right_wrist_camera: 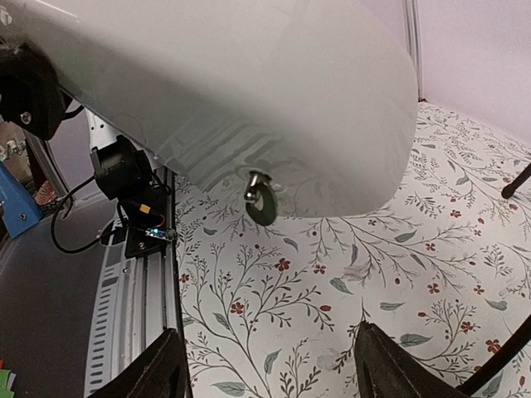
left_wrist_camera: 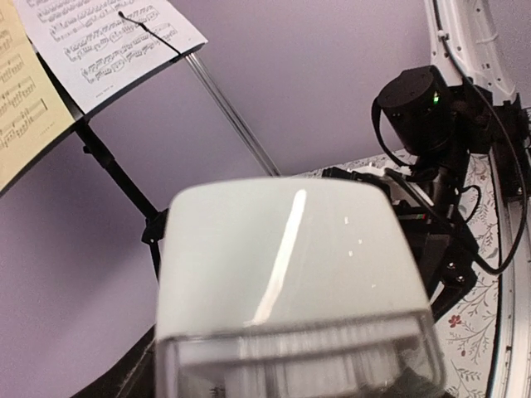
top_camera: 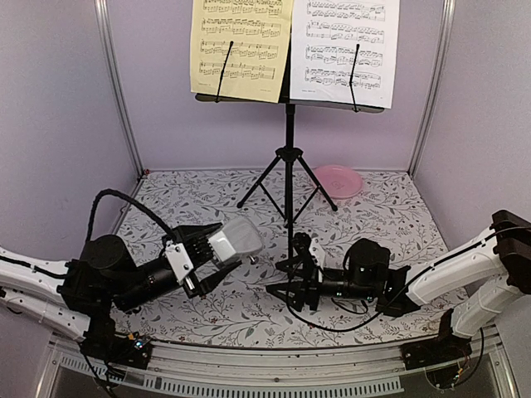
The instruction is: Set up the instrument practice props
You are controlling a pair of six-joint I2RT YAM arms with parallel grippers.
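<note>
1. Between the fingers of the left gripper (top_camera: 226, 249) sits the pale-grey metronome (top_camera: 238, 238), clamped and held clear of the floral table (top_camera: 390, 220), left of centre.
2. Just to its right, the right gripper (top_camera: 288, 269) lies low with its jaws spread wide and nothing between them. Its wrist view shows the metronome's winding key (right_wrist_camera: 260, 203) close ahead.
3. Behind both, the black music stand (top_camera: 289, 141) stands upright on its tripod at the back centre. It carries the yellowish page (top_camera: 241, 46) on the left and the white page (top_camera: 348, 46) on the right.
4. A pink plate (top_camera: 338, 179) lies just right of the stand's legs.
</note>
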